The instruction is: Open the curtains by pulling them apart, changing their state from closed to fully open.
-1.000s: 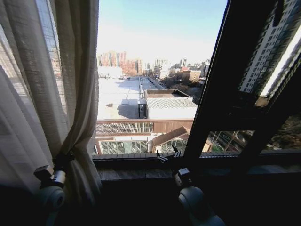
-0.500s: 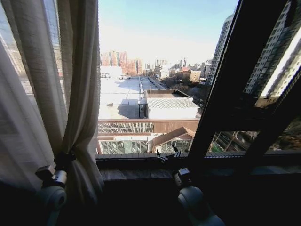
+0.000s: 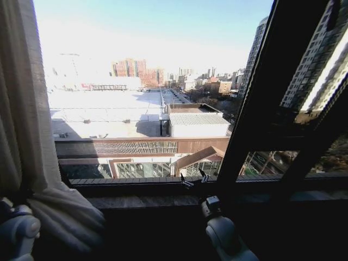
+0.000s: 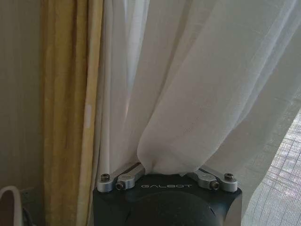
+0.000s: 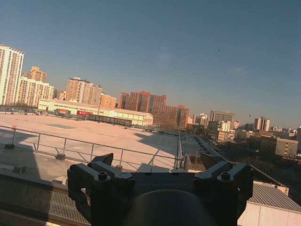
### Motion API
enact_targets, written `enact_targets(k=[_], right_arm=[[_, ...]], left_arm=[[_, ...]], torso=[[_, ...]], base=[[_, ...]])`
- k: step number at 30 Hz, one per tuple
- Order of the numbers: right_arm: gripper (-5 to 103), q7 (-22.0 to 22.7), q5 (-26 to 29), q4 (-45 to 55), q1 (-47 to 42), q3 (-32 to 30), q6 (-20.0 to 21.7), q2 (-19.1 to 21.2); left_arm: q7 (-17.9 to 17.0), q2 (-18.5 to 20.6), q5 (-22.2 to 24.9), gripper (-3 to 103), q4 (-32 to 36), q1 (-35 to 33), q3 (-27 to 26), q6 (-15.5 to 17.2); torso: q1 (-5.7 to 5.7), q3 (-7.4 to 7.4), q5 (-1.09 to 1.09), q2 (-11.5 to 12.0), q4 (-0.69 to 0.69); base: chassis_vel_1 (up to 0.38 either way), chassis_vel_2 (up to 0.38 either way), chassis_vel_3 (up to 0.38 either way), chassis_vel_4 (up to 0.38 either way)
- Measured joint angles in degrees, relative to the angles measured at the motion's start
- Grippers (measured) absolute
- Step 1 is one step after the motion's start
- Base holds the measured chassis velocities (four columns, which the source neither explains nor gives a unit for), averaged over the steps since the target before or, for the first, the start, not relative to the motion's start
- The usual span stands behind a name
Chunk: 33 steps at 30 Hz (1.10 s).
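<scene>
- At the far left edge of the head view, our left gripper [image 3: 16, 231] sits low beside the sheer off-white pleated fabric curtain [image 3: 24, 125], which is bunched hard against the left side of the window.
- Left wrist view: a fold of that curtain [image 4: 188, 94] runs straight down between the two silver finger bases of the left gripper [image 4: 168, 172], and cloth billows out just above them. We read the gripper as clenched on the fabric; the fingertips themselves are buried in cloth.
- Reason for the hold, as we judge it: a pinch low on the panel lets the arm drag the whole drop sideways, which is why the hem balloons into a grey-white pouch beside the wrist in the head view.
- A second, yellow-gold opaque drape [image 4: 66, 103] hangs beside the sheer one, against a plain beige wall [image 4: 21, 94].
- Our right gripper [image 3: 194, 179] is parked at the dark window sill [image 3: 163, 187], fingers spread, nothing between them; in the right wrist view its black fingers [image 5: 96, 172] frame open sky and rooftops.
- Most of the glass is uncovered: flat white rooftop, brick blocks, tower at right behind the dark slanted window frame bar [image 3: 255, 92].
- We judge the left side nearly fully open.
</scene>
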<state>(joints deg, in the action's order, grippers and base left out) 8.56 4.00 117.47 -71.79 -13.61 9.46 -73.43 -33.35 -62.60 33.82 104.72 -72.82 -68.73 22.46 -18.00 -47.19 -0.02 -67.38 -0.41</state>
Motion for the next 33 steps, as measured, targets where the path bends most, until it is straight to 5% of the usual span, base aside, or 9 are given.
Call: enact_targets(k=[3,7,15,26,33], right_arm=[[100,-0.04,-0.01,-0.07,-0.02,0.0,-0.04,0.01],[100,-0.06,-0.06,-0.39,0.09,0.17,-0.07,-0.09],[100,-0.06,-0.17,-0.91,0.44,0.86,-0.07,-0.38],[100,0.27,0.17,-0.9,0.53,-0.3,0.53,-0.12],[100,1.23,2.03,-0.07,1.16,-0.44,4.06,0.02]], left_arm=[[-0.39,1.12,-0.83,-2,-0.64,0.0,-0.78,-0.04],[1.85,1.16,-1.7,7,2.87,-0.74,1.36,0.51],[14.78,-2.93,-3.9,39,17.74,-6.02,10.38,3.29],[20.09,-4.74,-7.32,82,23.28,-9.31,17.89,1.04],[22.09,-4.98,-7.32,99,22.56,-9.01,19.44,-1.25]], torso=[[0.0,0.0,0.0,0.0,0.0],[0.0,0.0,0.03,0.0,-0.02],[0.0,0.0,0.05,0.0,-0.03],[0.01,0.0,0.04,0.0,-0.02],[0.01,0.0,0.04,0.0,-0.03]], base=[[0.0,0.0,0.0,0.0],[0.0,0.0,0.0,0.0],[0.0,0.0,0.0,0.0],[0.0,0.0,0.0,0.0],[0.0,0.0,0.0,0.0]])
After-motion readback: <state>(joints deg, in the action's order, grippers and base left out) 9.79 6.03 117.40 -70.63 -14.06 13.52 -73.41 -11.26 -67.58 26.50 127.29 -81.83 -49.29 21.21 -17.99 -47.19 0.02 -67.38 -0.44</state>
